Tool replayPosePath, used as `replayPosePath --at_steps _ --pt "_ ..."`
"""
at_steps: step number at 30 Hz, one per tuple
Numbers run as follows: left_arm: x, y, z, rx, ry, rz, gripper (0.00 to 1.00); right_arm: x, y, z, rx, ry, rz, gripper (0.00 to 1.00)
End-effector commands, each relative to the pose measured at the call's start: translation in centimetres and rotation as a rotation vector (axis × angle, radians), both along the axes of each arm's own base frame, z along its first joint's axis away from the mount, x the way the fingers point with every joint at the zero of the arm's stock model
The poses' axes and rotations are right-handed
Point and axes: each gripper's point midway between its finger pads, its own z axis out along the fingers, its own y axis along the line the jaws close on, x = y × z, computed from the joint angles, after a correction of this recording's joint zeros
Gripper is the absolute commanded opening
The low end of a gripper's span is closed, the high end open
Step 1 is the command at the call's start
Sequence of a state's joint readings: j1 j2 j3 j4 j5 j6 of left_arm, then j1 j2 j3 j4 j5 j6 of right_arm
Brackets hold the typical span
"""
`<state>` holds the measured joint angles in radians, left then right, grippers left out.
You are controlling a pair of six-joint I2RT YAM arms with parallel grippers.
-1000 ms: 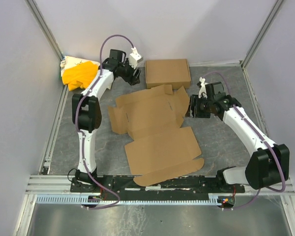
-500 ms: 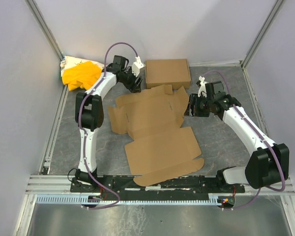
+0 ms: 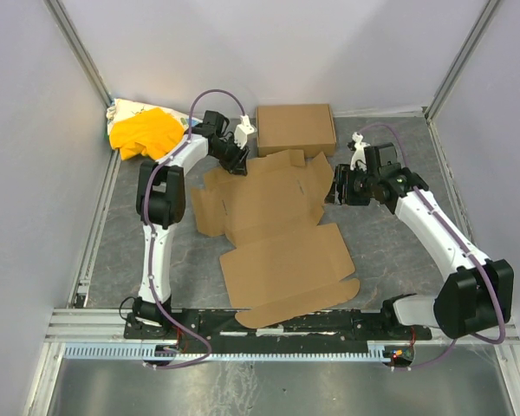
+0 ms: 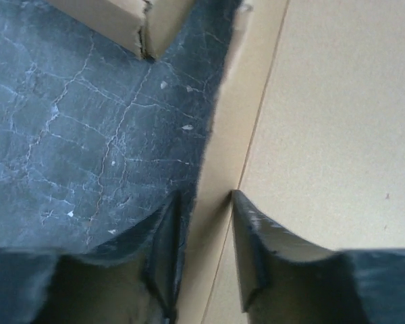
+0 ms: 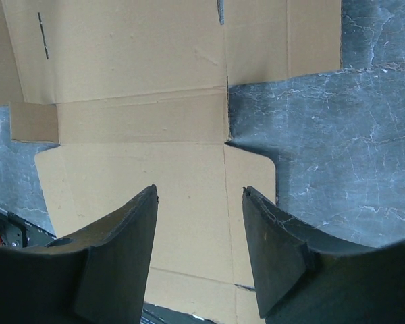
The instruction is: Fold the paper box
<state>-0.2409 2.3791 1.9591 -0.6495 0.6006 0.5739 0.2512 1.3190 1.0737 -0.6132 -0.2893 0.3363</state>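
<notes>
The paper box (image 3: 277, 234) lies open as a wide flat brown sheet in the middle of the grey mat. My left gripper (image 3: 236, 160) is at its far left edge. In the left wrist view the gripper (image 4: 206, 202) is open, and its fingers straddle the narrow edge strip of the box (image 4: 337, 101) without pinching it. My right gripper (image 3: 336, 192) is open and empty at the box's right side. In the right wrist view the gripper (image 5: 199, 192) hovers over a flap of the box (image 5: 142, 67).
A neat closed brown carton (image 3: 295, 127) sits at the back, just beyond the box. A yellow cloth bundle (image 3: 143, 132) lies in the back left corner. Grey walls and metal rails enclose the mat (image 5: 324, 135).
My left gripper has moved down and toward the near side, from beside the cloth to the box's far left edge. The right arm has barely moved.
</notes>
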Motion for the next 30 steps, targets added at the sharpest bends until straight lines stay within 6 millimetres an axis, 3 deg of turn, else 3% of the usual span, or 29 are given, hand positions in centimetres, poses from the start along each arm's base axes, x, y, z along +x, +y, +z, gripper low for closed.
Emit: replayPosePath --at_steps 1,5,7,12,18,23,30 --pt "-0.1 -0.7 1.4 -0.047 -0.031 -0.046 0.31 0.3 0.3 1.7 0.031 -0.061 0.002 0.61" --pt "-0.4 -1.1 2.1 -0.044 -0.038 -0.04 0.04 0.0 0.4 1.6 0.04 -0.055 -0.001 0.6" --pt "-0.7 -1.4 3.6 -0.029 -0.07 -0.044 0.03 -0.2 0.3 1.3 0.04 -0.048 -0.006 0.6" --pt "-2.0 -2.2 5.0 0.069 -0.124 -0.044 0.03 -0.9 0.0 1.4 0.046 -0.05 -0.03 0.6" --pt "-3.9 -3.5 9.5 0.189 -0.275 -0.071 0.03 -2.3 -1.3 1.4 0.019 -0.056 -0.09 0.6" --pt "-6.6 -5.0 13.6 0.24 -0.41 -0.133 0.03 -3.8 -3.2 1.4 -0.022 -0.071 -0.176 0.61" --pt "-11.7 -5.9 17.7 0.296 -0.6 -0.217 0.03 -6.3 -4.8 2.5 -0.015 -0.118 -0.261 0.61"
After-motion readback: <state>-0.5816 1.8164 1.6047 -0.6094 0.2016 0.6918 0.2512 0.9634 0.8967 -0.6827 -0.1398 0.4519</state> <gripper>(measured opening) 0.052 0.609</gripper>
